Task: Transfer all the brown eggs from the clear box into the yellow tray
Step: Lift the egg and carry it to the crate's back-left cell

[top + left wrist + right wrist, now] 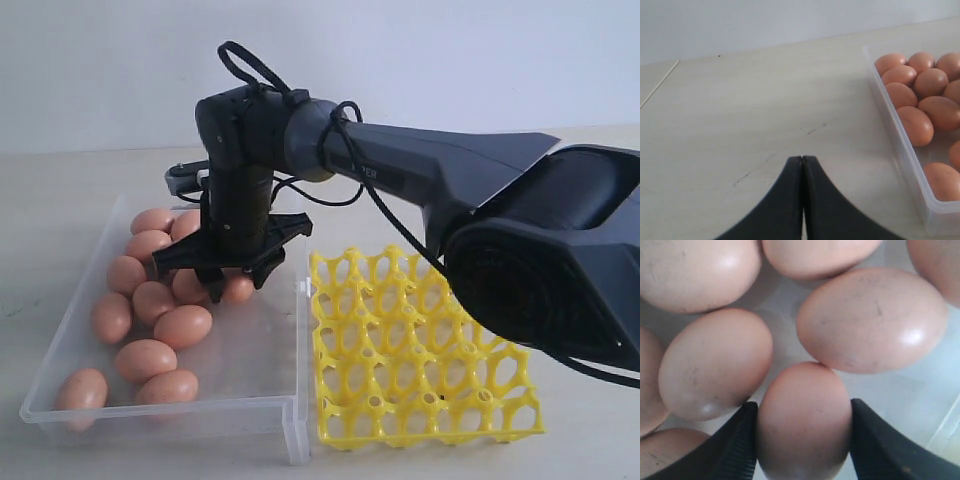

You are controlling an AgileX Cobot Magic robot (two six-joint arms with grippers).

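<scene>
Several brown eggs (183, 325) lie in the clear box (160, 415) on the left. My right gripper (237, 285) reaches down into the box near its right wall. In the right wrist view both fingers (737, 440) press against the sides of one brown egg (804, 410), which still touches the box floor among its neighbours. The yellow tray (420, 340) stands right of the box, and every cup I can see is empty. My left gripper (803, 159) is shut with nothing in it. It hovers over bare table beside the clear box (900, 150) and its eggs (915, 125).
The right arm's dark body (540, 260) hangs over the tray's far right corner. A pale wall rises behind the beige tabletop (740, 115). Bare box floor (260, 350) shows between the eggs and the wall next to the tray.
</scene>
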